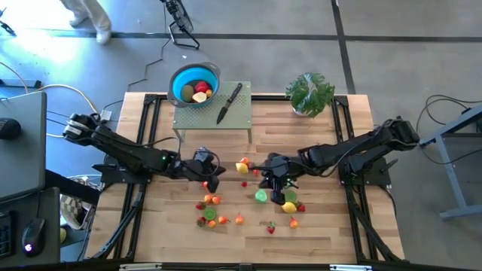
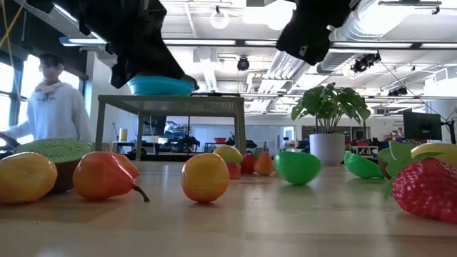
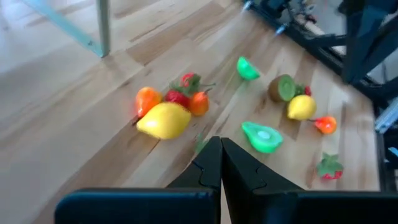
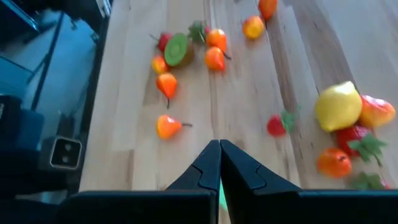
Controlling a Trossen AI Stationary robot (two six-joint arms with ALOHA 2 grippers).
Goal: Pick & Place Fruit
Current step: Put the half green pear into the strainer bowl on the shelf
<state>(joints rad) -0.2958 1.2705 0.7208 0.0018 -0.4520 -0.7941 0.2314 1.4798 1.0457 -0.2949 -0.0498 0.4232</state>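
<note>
The left gripper (image 1: pixel 212 175) hangs above the middle of the wooden table (image 1: pixel 324 233), left of centre, its fingers (image 3: pixel 210 168) pressed together with nothing between them; the right gripper (image 1: pixel 271 183) hangs over the table just right of centre, its fingers (image 4: pixel 211 165) likewise closed and empty. Most of the fruit (image 1: pixel 213 200) lies scattered on the boards between and in front of the two grippers: a small cluster of red, orange and green pieces at the front left, a yellow lemon (image 1: pixel 242 167) with red and orange pieces near the middle, a green piece (image 1: pixel 260 196) and a second lemon (image 1: pixel 289 206) under the right arm, and a strawberry (image 1: pixel 270 228) toward the front edge. A few pieces already sit in the blue bowl (image 1: pixel 181 77), which stands on a small raised green stand (image 1: pixel 241 117) at the back of the table; a black-handled knife (image 1: pixel 229 103) lies on the stand beside the bowl. A potted plant (image 1: pixel 309 94) stands at the back right corner. In the low view a person (image 2: pixel 51 107) in a white top shows beyond the table.
</note>
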